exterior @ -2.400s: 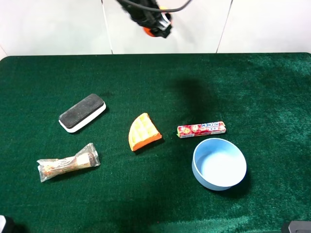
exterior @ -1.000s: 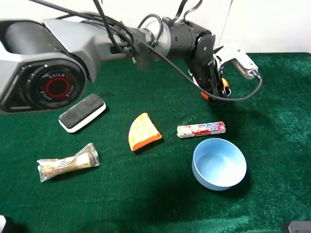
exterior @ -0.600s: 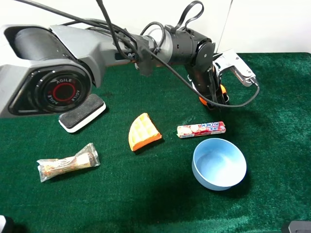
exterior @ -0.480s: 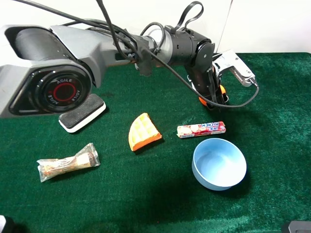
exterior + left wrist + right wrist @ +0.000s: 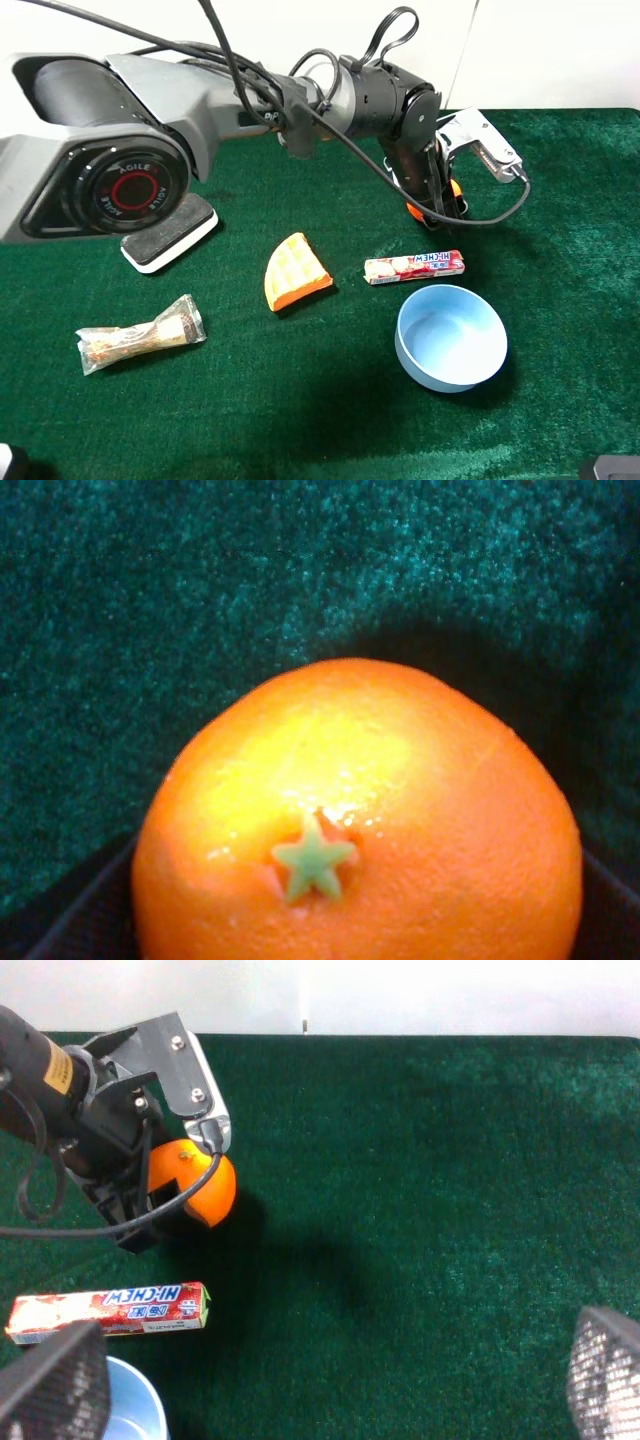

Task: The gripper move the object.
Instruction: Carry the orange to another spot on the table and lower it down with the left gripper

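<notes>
From where I stand, the left gripper [image 5: 432, 205] has reached across the middle of the table and has its dark fingers pinching the mandarin [image 5: 360, 810] from either side, the little green star of the stem facing up toward the wrist camera. The fruit hangs low over the green cloth [image 5: 560, 200], just on the far side of the candy pack [image 5: 414, 266] and not far from the blue bowl [image 5: 399, 338] — whether its underside already touches the cloth I can't quite tell, since the claw and its shadow hide that edge. The right gripper [image 5: 325, 1385] sits well off to its own side with its fingers spread wide and nothing between them, so it has no part in this. To my eye the step in hand is setting the fruit down, and the thing to get right is the let-go: a round mandarin on a flat cloth will likely roll if it is dropped or nudged. I'd bring it straight down until the pile of the cloth takes its weight, then part the fingers slowly and evenly so neither one pushes it sideways, and lift straight up afterward rather than sweeping off toward the candy pack or the bowl — a brush from a finger on the way out would probably be enough to send it wandering
</notes>
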Controlling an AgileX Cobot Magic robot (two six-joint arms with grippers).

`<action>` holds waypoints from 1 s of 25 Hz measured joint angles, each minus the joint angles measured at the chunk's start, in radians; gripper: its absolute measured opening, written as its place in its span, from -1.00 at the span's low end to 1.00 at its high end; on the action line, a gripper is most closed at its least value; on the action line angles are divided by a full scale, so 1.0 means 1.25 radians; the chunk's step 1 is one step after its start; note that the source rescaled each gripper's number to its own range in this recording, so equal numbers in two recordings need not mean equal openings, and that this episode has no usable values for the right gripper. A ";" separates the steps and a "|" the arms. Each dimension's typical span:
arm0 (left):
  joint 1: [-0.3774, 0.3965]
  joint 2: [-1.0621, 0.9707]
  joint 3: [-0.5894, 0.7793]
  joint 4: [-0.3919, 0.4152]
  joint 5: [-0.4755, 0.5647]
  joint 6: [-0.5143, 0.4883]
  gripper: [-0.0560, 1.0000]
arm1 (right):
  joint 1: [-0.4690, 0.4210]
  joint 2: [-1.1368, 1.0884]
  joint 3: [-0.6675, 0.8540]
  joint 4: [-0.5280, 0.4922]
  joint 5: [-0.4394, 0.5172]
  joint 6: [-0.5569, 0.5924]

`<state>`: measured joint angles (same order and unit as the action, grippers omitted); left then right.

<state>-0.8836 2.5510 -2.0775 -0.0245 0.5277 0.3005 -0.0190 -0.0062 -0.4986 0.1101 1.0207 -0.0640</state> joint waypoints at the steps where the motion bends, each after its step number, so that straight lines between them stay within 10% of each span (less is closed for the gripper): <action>1: 0.000 0.000 0.000 0.000 0.002 0.000 -0.89 | 0.000 0.000 0.000 0.000 0.000 0.000; 25: 0.000 0.004 -0.001 0.002 0.059 0.000 -0.75 | 0.000 0.000 0.000 0.000 0.000 0.000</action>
<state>-0.8836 2.5557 -2.0784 -0.0226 0.6013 0.3005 -0.0190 -0.0062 -0.4986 0.1101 1.0207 -0.0637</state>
